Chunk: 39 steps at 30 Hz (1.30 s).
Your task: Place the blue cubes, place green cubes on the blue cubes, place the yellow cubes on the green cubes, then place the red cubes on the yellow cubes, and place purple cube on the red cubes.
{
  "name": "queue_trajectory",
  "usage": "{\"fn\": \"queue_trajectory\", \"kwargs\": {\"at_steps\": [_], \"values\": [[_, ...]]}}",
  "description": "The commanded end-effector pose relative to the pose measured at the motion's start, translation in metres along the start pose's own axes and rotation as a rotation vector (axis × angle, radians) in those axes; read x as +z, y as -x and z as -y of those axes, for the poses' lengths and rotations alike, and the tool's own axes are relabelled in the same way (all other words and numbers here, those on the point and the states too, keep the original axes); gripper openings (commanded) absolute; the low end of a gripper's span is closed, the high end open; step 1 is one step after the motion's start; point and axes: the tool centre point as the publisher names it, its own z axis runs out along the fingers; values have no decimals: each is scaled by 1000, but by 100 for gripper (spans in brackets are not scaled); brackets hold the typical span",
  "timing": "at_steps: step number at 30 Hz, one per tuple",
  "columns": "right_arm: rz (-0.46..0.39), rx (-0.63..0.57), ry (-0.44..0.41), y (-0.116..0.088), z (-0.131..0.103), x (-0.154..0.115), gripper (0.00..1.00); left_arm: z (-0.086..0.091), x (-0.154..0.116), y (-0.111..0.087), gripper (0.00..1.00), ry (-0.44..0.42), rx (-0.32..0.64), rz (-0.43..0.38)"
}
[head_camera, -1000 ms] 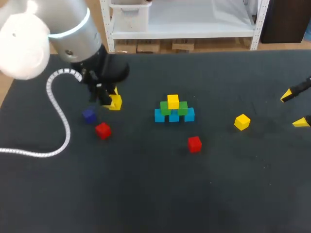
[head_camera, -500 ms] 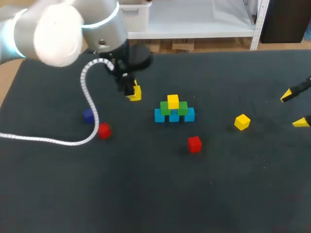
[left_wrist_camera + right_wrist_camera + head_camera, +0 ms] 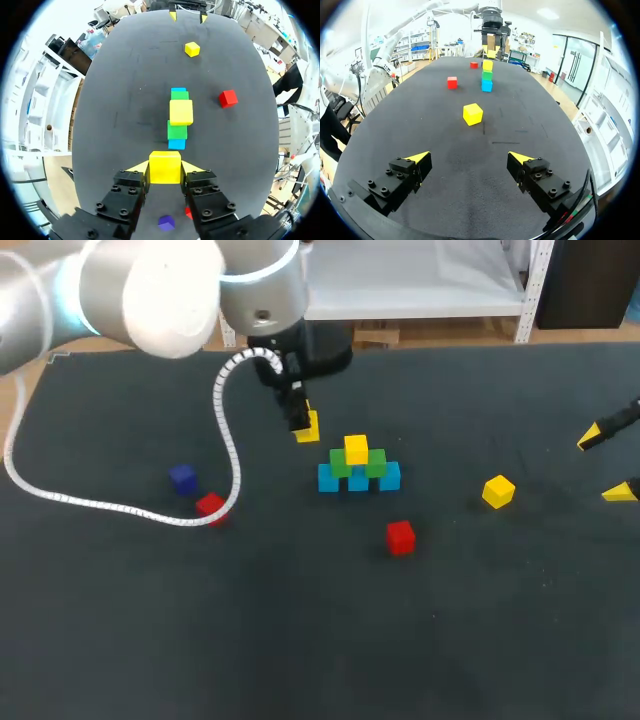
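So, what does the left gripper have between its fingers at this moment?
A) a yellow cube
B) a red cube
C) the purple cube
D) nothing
A: in the left wrist view, the left gripper has a yellow cube pressed between its two yellow-tipped fingers, one on each side.

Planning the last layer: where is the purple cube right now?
In the head view the purple cube lies on the table, left side, close beside a red cube, far left of the cube stack.
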Motion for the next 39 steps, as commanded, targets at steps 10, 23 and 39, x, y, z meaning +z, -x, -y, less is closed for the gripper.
{"fn": "queue_trajectory", "kwargs": {"at_steps": [10, 23, 39], "values": [[1, -1, 0, 0, 0, 0, 100, 5, 9, 13, 0, -29, 14, -31], [1, -1, 0, 0, 0, 0, 100, 7, 15, 19, 0, -39, 16, -21], [1, -1, 0, 0, 0, 0, 100, 12, 22, 22, 0, -55, 27, -21]]}}
